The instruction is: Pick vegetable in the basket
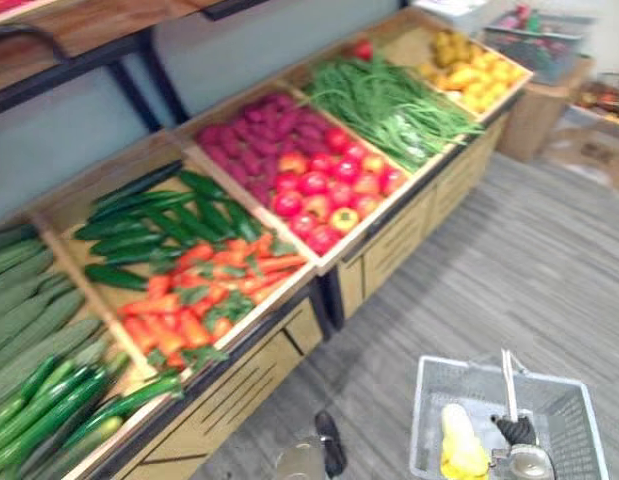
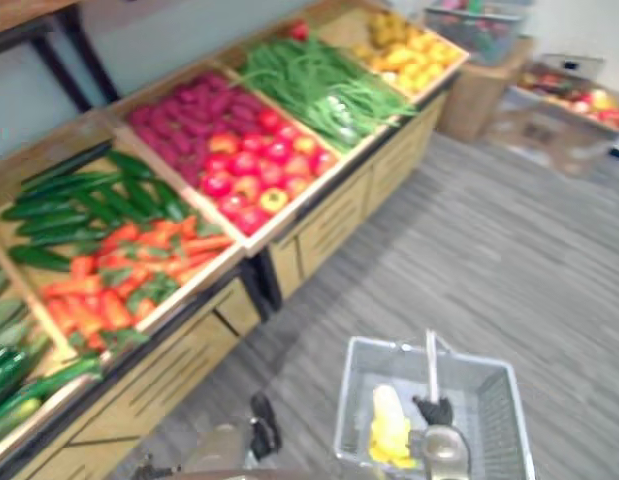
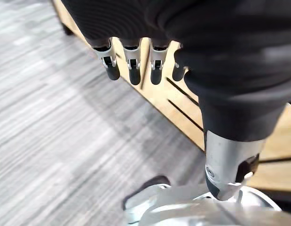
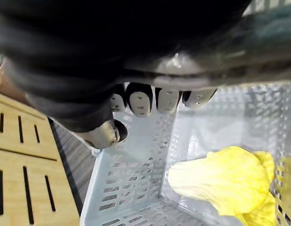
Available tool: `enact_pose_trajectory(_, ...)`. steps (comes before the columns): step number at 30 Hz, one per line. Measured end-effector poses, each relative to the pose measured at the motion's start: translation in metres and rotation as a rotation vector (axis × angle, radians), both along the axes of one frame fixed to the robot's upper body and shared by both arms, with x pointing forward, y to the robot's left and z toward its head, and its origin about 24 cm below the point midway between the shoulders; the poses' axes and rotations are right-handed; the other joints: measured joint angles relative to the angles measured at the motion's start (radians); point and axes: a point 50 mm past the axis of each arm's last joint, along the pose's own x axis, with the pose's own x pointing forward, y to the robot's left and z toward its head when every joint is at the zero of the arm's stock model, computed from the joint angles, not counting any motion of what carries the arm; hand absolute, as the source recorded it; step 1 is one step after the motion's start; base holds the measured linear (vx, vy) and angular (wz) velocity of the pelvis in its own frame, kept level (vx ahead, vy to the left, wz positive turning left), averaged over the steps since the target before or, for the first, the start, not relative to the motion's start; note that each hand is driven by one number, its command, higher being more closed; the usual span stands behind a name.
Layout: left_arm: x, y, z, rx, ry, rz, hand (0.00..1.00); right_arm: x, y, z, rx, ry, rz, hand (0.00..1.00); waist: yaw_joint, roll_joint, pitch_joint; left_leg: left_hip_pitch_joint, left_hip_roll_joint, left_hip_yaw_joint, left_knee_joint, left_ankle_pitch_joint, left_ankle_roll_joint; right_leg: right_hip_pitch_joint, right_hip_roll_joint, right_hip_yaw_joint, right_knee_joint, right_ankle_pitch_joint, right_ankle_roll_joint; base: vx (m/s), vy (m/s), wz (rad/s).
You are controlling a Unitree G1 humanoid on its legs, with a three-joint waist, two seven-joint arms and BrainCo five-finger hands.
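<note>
A pale grey plastic basket [image 1: 579, 420] hangs low at my right side above the floor. My right hand [image 1: 516, 430] is shut on its upright handle [image 1: 508, 380]; in the right wrist view the fingers [image 4: 140, 99] curl over that bar. A yellow leafy vegetable [image 1: 459, 445] lies inside the basket, also seen as a yellow leafy vegetable [image 4: 220, 181] on the mesh bottom. My left hand [image 3: 134, 70] hangs beside the wooden cabinet front, fingers straight and holding nothing.
A long wooden produce stand runs along my left: cucumbers [image 1: 159, 225], carrots [image 1: 204, 290], red fruit [image 1: 329, 195], purple roots [image 1: 254, 140], green beans [image 1: 389, 100], yellow produce [image 1: 474, 70]. A second basket [image 1: 534, 40] sits on a box beyond. Grey plank floor [image 1: 519, 260] lies to the right.
</note>
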Motion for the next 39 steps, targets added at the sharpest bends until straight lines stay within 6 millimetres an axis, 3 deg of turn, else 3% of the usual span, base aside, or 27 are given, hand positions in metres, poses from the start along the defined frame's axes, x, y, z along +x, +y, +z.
enact_pose_trajectory(2,-0.015,0.000,-0.002,-0.008,0.050,0.045,0.00,0.000,0.002,-0.001,0.007,0.009,0.004,1.00,0.010,0.003,0.000,0.002,-0.020,0.029,-0.015,0.002,0.009,0.003,-0.027,-0.018,0.011,-0.007,0.011,0.01,0.155,0.53)
enact_pose_trajectory(5,-0.028,0.000,-0.004,-0.012,0.102,0.066,0.00,0.002,0.009,-0.002,0.027,0.003,0.014,1.00,0.007,-0.017,-0.007,0.031,-0.118,0.007,-0.131,0.023,0.019,0.021,-0.059,-0.037,-0.011,-0.006,0.009,0.03,0.190,0.49)
enact_pose_trajectory(7,-0.026,0.008,-0.003,0.005,0.099,0.055,0.00,0.002,0.014,-0.004,0.041,0.002,0.013,1.00,0.003,-0.044,-0.009,0.066,-0.186,-0.010,-0.224,0.032,0.013,0.033,-0.077,-0.053,-0.015,-0.019,-0.020,0.03,0.124,0.58)
enact_pose_trajectory(8,-0.023,0.013,-0.002,0.017,0.093,0.049,0.00,0.002,0.018,-0.005,0.053,0.003,0.014,1.00,0.002,-0.072,-0.005,0.083,-0.211,-0.003,-0.240,0.025,0.016,0.031,-0.110,-0.068,0.030,-0.037,-0.052,0.06,0.098,0.47)
enact_pose_trajectory(9,-0.023,0.014,-0.001,0.022,0.096,0.038,0.00,0.003,0.021,-0.006,0.061,0.004,0.015,1.00,0.000,-0.070,-0.007,0.090,-0.204,0.005,-0.227,0.027,0.021,0.024,-0.133,-0.068,0.107,-0.046,-0.075,0.08,0.085,0.29)
enact_pose_trajectory(10,-0.022,0.014,-0.001,0.028,0.102,0.010,0.00,0.005,0.024,-0.006,0.064,0.002,0.032,1.00,-0.003,-0.078,-0.004,0.106,-0.189,0.001,-0.217,0.024,0.023,-0.024,-0.178,-0.054,0.271,0.007,-0.081,0.08,0.069,0.04)
enact_pose_trajectory(12,-0.017,0.016,0.000,0.039,0.091,-0.021,0.00,0.014,0.025,-0.001,0.050,-0.024,0.055,1.00,-0.004,-0.062,-0.011,0.131,-0.161,-0.010,-0.220,0.021,0.026,-0.111,-0.211,0.026,0.467,0.112,-0.112,0.14,0.096,-0.02)
enact_pose_trajectory(13,-0.005,0.022,0.003,0.060,0.060,-0.041,0.00,0.024,0.027,0.005,0.038,-0.062,0.086,1.00,-0.009,-0.063,-0.010,0.145,-0.128,-0.036,-0.222,0.016,0.028,-0.207,-0.187,0.146,0.613,0.104,-0.112,0.18,0.076,0.18)
enact_pose_trajectory(14,-0.001,0.028,0.005,0.075,0.049,-0.048,0.00,0.024,0.028,0.005,0.035,-0.065,0.094,1.00,-0.013,-0.064,-0.009,0.147,-0.118,-0.049,-0.224,0.016,0.027,-0.238,-0.157,0.189,0.640,0.077,-0.093,0.23,0.057,0.52)
enact_pose_trajectory(15,0.007,0.034,0.008,0.094,0.025,-0.055,0.00,0.024,0.032,0.004,0.043,-0.067,0.097,1.00,-0.022,-0.074,-0.005,0.160,-0.105,-0.074,-0.229,0.016,0.023,-0.278,-0.110,0.251,0.642,0.028,-0.046,0.17,0.012,0.54)
enact_pose_trajectory(16,0.010,0.036,0.009,0.102,0.013,-0.056,0.00,0.024,0.034,0.004,0.049,-0.069,0.094,1.00,-0.026,-0.081,-0.005,0.170,-0.104,-0.083,-0.232,0.016,0.023,-0.292,-0.089,0.275,0.627,0.009,-0.033,0.21,0.003,0.60)
enact_pose_trajectory(20,0.033,0.032,0.012,0.099,-0.048,-0.066,0.00,0.014,0.033,0.001,0.060,-0.062,0.064,1.00,-0.035,-0.096,-0.006,0.199,-0.118,-0.160,-0.217,0.000,0.000,-0.324,0.004,0.435,0.344,-0.004,-0.027,0.20,-0.047,0.62)
enact_pose_trajectory(22,0.039,0.033,0.014,0.105,-0.066,-0.068,0.00,0.009,0.033,-0.003,0.099,-0.059,-0.006,1.00,-0.041,-0.108,-0.010,0.195,-0.134,-0.205,-0.207,-0.001,-0.002,-0.321,0.017,0.511,0.258,0.000,-0.027,0.21,-0.138,0.78)
enact_pose_trajectory(23,0.039,0.034,0.014,0.108,-0.071,-0.057,0.00,0.001,0.033,-0.008,0.128,-0.042,-0.065,1.00,-0.039,-0.119,-0.017,0.195,-0.141,-0.228,-0.201,-0.004,-0.007,-0.308,0.014,0.507,0.209,0.017,-0.013,0.18,-0.220,0.62)
enact_pose_trajectory(25,0.034,0.039,0.014,0.116,-0.067,-0.011,0.00,-0.013,0.031,-0.016,0.174,-0.011,-0.168,1.00,-0.025,-0.138,-0.029,0.196,-0.154,-0.244,-0.197,-0.010,-0.018,-0.281,0.011,0.485,0.127,0.103,-0.033,0.13,-0.209,0.39)
enact_pose_trajectory(26,0.030,0.041,0.014,0.115,-0.059,0.023,0.00,-0.022,0.025,-0.020,0.187,0.008,-0.239,1.00,-0.019,-0.138,-0.036,0.197,-0.150,-0.253,-0.199,-0.010,-0.034,-0.254,0.019,0.460,0.082,0.091,-0.022,0.12,-0.216,0.07)
enact_pose_trajectory(27,0.024,0.036,0.011,0.096,-0.045,0.047,0.00,-0.029,0.017,-0.021,0.194,0.012,-0.308,1.00,-0.019,-0.114,-0.042,0.202,-0.136,-0.254,-0.226,0.007,-0.050,-0.244,0.041,0.449,0.041,0.092,-0.023,0.15,-0.252,-0.01)
enact_pose_trajectory(29,0.012,0.025,0.004,0.053,-0.009,0.100,0.00,-0.038,0.007,-0.022,0.190,0.021,-0.380,1.00,-0.024,-0.091,-0.042,0.234,-0.119,-0.251,-0.299,0.050,-0.068,-0.235,0.075,0.445,0.015,0.097,-0.030,0.14,-0.181,-0.13)
enact_pose_trajectory(31,0.002,0.018,0.000,0.025,0.019,0.155,0.00,-0.052,0.000,-0.024,0.211,0.037,-0.486,1.00,-0.026,-0.075,-0.045,0.261,-0.091,-0.243,-0.302,0.046,-0.075,-0.201,0.105,0.443,-0.008,0.100,-0.035,0.13,-0.154,-0.18)
enact_pose_trajectory(34,-0.008,0.017,-0.001,0.011,0.035,0.205,0.00,-0.079,-0.006,-0.028,0.210,0.082,-0.596,1.00,-0.026,-0.070,-0.062,0.300,-0.065,-0.226,-0.303,0.032,-0.095,-0.157,0.133,0.442,-0.039,0.100,-0.035,0.11,-0.111,-0.20)
enact_pose_trajectory(39,-0.011,0.018,-0.001,0.011,0.028,0.259,0.00,-0.097,-0.007,-0.031,0.200,0.121,-0.667,1.00,-0.024,-0.069,-0.071,0.299,-0.068,-0.208,-0.302,0.031,-0.096,-0.152,0.131,0.441,-0.062,0.108,-0.046,0.02,-0.016,-0.04)
